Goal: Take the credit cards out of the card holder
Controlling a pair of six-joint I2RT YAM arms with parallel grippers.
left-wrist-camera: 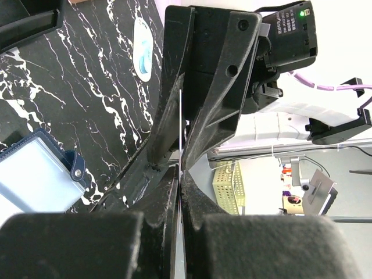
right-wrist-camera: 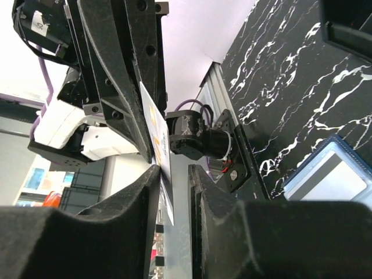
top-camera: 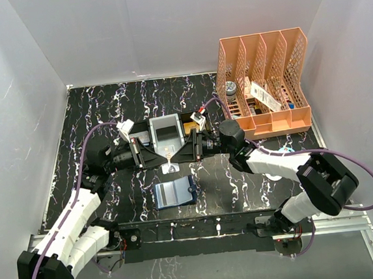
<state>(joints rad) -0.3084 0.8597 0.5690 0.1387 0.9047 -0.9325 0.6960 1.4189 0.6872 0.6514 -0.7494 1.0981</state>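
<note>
Both arms meet over mid-worktop (top-camera: 106, 114), fingertips nose to nose. The left arm comes in from 8 o'clock, the right from 4 o'clock.

Left gripper (left-wrist-camera: 179, 180): fingers fully closed, pinching one card (right-wrist-camera: 156, 131) by its edge. The card is held clear of the worktop, standing on edge. It is pale with an orange mark on one face. The left wrist view sees it edge-on, just a thin white line running out between the fingers.

Right gripper (right-wrist-camera: 174, 174): fingers part open and straddling the same card from the opposite side. The right wrist view shows a clear gap between the card and one finger. The card sits close against the other finger, but I can't tell from here if that one actually touches. So it's around the card, not clamped.

Holder (top-camera: 176, 192): flat on the worktop at 6 o'clock from the fingertips, near them but not touching. It's folded open with the pale blue-grey inside up and the dark navy rim showing. The snap tab sticks out at its 3 o'clock edge. Neither gripper is on it.

Tray (top-camera: 152, 137): black and white, just past the fingertips at 12 o'clock.

Orange file rack (top-camera: 263, 84): at 2 o'clock, well apart, with odds and ends in its slots.
</note>
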